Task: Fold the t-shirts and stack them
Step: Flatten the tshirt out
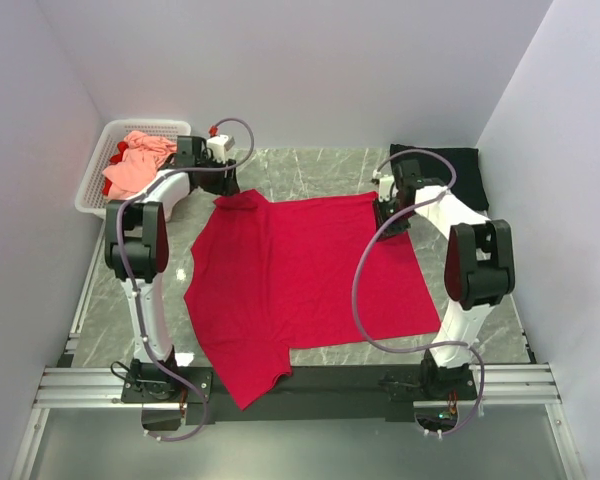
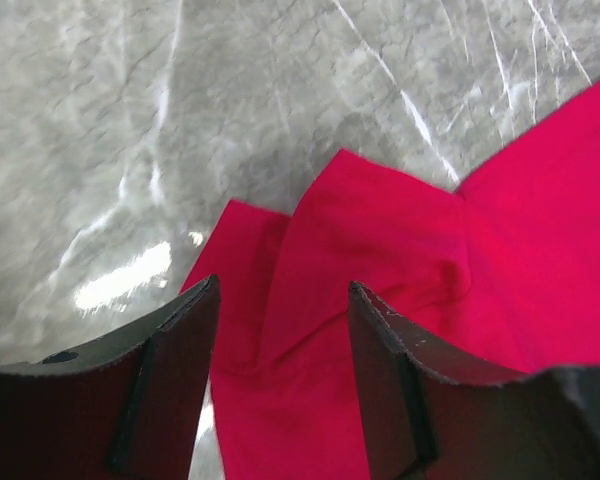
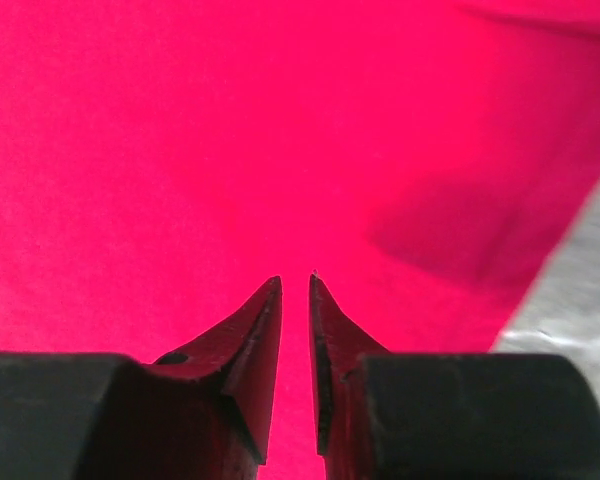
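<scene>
**Red shirt flat out, both pincers at its far edge**

Closest in, the crimson-red t-shirt (image 1: 300,280) lies spread over the marble tabletop (image 1: 310,170). One sleeve reaches down onto the dark rail (image 1: 340,378) by the arm bases.

At the shirt's far-left corner, the left pincer (image 1: 230,192) hangs over a rumpled sleeve. From overhead its tips are lost against the wrist, but the left wrist camera shows its fingers (image 2: 180,345) well apart above the red folds.

On the far-right edge, the right pincer (image 1: 390,222) points down at the cloth. Its own camera is filled with red and shows the fingertips (image 3: 265,310) just a thin slit apart. Whether they touch the fabric is hard to call.

Further back on the right, the black t-shirt (image 1: 445,165) sits as a dark folded block, its detail swallowed.

Far left, the white lattice basket (image 1: 90,190) holds the bunched salmon-pink t-shirt (image 1: 135,165), with a red scrap (image 1: 108,187) at its edge. Only the overhead view shows either of them.
</scene>
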